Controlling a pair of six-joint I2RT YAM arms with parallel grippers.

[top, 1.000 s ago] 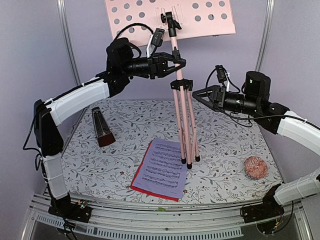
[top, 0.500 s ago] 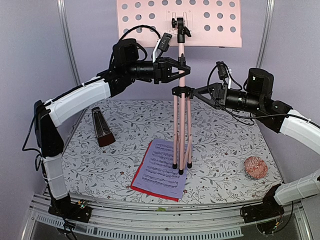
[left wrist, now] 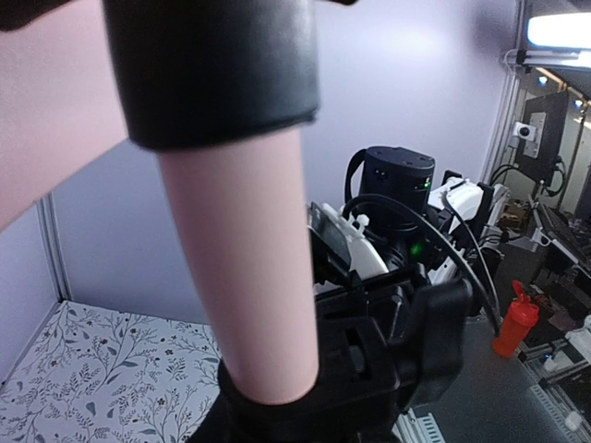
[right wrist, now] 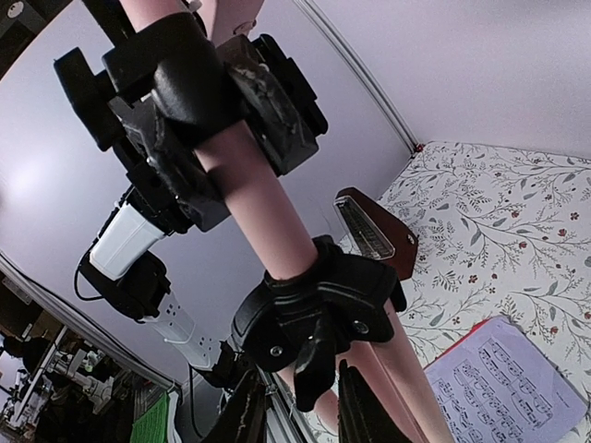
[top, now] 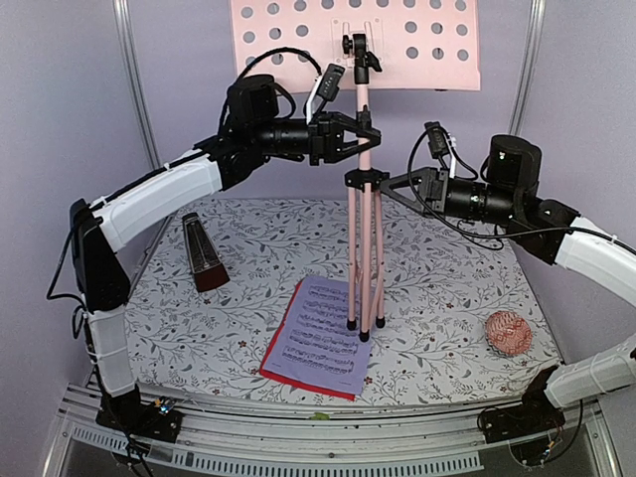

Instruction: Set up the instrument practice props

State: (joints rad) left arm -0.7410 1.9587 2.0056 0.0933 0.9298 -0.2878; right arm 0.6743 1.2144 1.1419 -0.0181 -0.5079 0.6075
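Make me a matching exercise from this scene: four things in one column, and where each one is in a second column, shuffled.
Column one:
1. pyramid metronome
2. sheets of music
3. pink knitted ball
4. pink music stand

Column two:
A. on the right side of the table
B. upright mid-table, pole in the left gripper
C. lying flat near the front edge
D. standing at the left side

Pairs: 1-D, 2-C, 3-A, 4-B
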